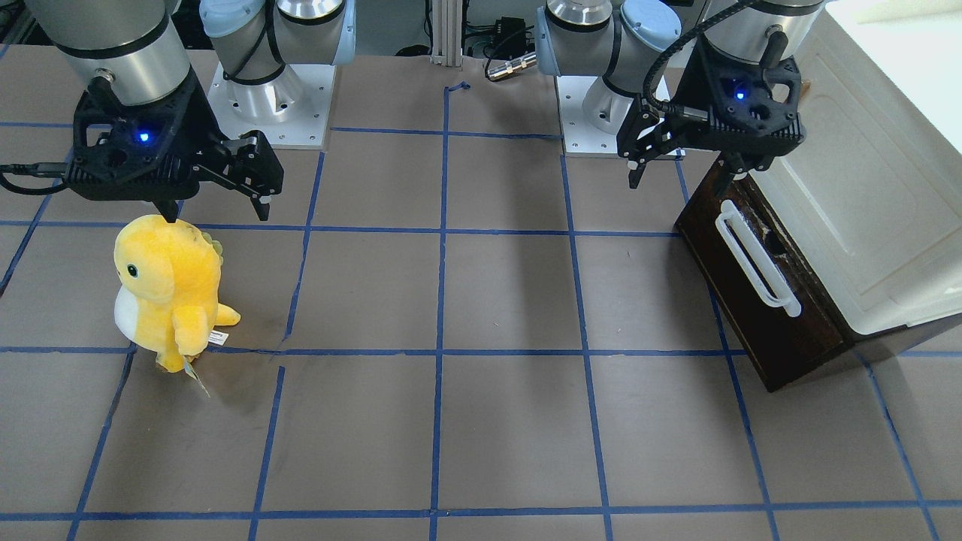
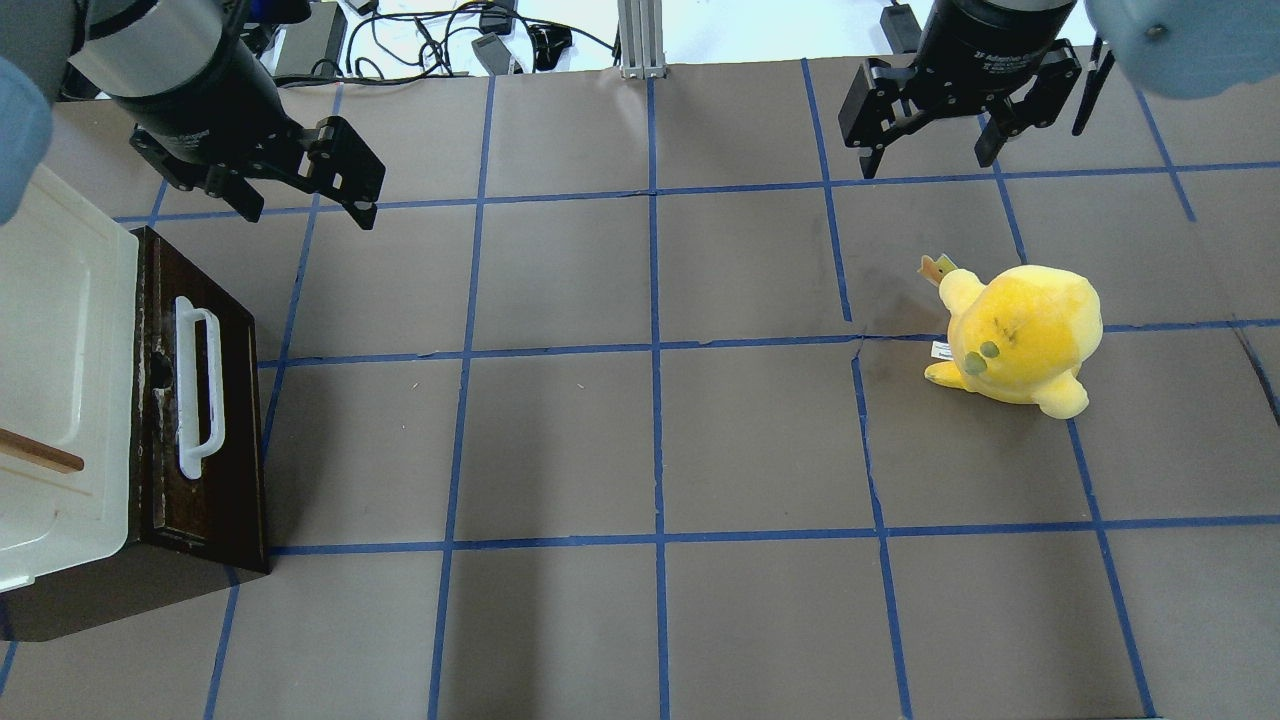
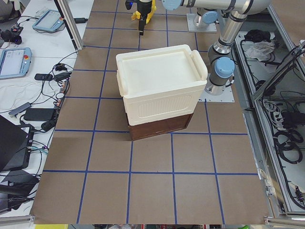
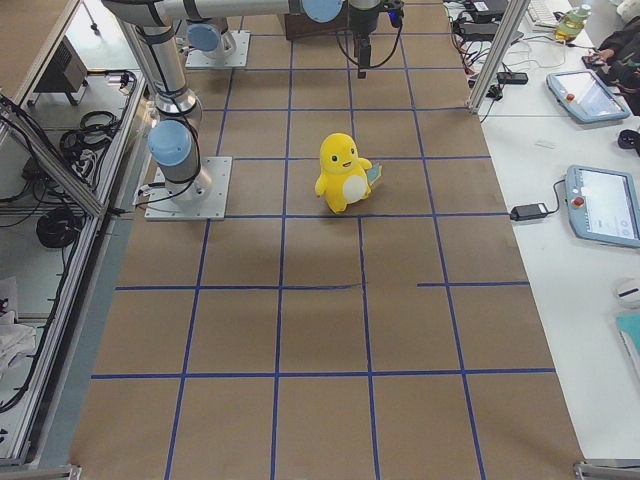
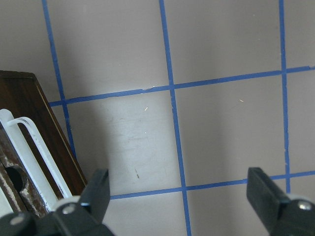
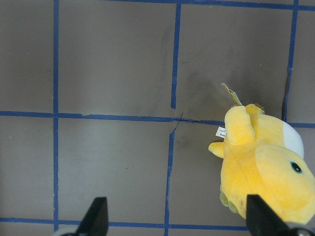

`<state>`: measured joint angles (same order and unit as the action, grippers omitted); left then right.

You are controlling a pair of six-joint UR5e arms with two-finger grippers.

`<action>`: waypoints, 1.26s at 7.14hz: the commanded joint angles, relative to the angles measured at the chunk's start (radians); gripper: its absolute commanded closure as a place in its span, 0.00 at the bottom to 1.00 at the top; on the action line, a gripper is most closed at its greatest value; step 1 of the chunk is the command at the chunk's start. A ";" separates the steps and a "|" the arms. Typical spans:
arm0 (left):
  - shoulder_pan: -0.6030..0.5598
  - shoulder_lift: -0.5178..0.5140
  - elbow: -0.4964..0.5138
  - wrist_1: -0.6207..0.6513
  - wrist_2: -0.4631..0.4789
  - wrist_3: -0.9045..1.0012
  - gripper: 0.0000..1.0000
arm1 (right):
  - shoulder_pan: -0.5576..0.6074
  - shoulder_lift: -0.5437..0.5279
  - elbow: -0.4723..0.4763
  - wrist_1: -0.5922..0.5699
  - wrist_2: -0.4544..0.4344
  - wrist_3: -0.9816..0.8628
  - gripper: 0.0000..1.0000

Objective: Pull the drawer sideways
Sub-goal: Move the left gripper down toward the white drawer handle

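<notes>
The drawer has a dark brown front and a long white bar handle. It sits under a cream-white cabinet at the table's left end, and none of its inner walls show. It also shows in the overhead view and in the left wrist view. My left gripper is open and empty. It hovers above the far end of the drawer front, clear of the handle. My right gripper is open and empty, above the table beyond a yellow plush toy.
The yellow plush toy stands on the table's right half, near my right gripper. A brown stick shows at the cabinet's side above the drawer. Blue tape lines mark a grid on the brown table.
</notes>
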<state>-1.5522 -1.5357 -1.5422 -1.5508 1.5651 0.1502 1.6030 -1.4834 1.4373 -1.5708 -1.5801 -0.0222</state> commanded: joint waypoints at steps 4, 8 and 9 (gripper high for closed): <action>0.004 -0.009 0.001 0.012 -0.011 -0.014 0.00 | 0.000 0.000 0.000 0.000 -0.001 0.001 0.00; 0.017 -0.015 0.007 0.001 0.000 -0.014 0.00 | 0.000 0.000 0.000 0.000 0.000 0.001 0.00; 0.021 -0.017 0.005 0.001 -0.010 -0.015 0.00 | 0.000 0.000 0.000 0.000 0.000 -0.001 0.00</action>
<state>-1.5348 -1.5510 -1.5349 -1.5480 1.5628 0.1367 1.6030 -1.4834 1.4373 -1.5708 -1.5801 -0.0219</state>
